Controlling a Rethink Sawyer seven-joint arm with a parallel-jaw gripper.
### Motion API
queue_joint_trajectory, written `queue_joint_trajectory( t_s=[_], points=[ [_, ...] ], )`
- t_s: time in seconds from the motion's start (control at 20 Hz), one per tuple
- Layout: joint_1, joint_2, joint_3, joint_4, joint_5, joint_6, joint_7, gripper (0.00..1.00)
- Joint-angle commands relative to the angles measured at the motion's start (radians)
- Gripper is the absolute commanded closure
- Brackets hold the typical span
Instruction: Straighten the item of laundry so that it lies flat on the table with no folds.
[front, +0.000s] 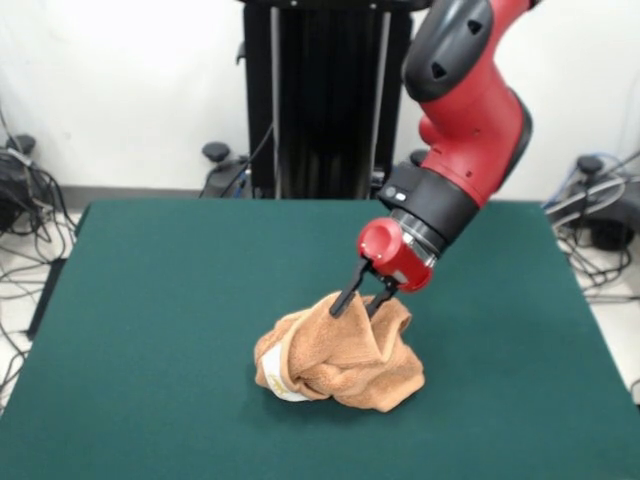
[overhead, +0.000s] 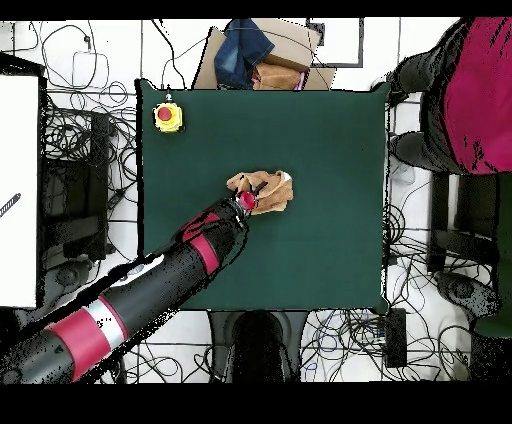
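Note:
The item of laundry (front: 340, 355), an orange-tan terry towel, sits crumpled in a raised heap near the middle of the dark green table (front: 150, 300). A pale woven band and a white tag curl round its left lower side. My gripper (front: 358, 305) comes down at a slant from the upper right and its tips reach the top of the heap, where the cloth peaks. In the overhead view the towel (overhead: 268, 190) lies bunched just past the gripper (overhead: 247, 203), on the table (overhead: 320, 150).
A yellow box with a red button (overhead: 168, 117) stands on one table corner. A person in a magenta top (overhead: 480, 90) is beside the table's edge. A cardboard box with blue cloth (overhead: 265, 60) sits off the table, and cables cover the floor around it.

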Motion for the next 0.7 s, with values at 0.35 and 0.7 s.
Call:
queue_joint_trajectory(
  t_s=[0.35, 0.7],
  points=[
    [0.005, 0.011, 0.06, 0.005, 0.094, -0.08, 0.212, 1.0],
    [0.01, 0.011, 0.061, 0.021, 0.109, -0.089, 0.209, 1.0]
  ],
)
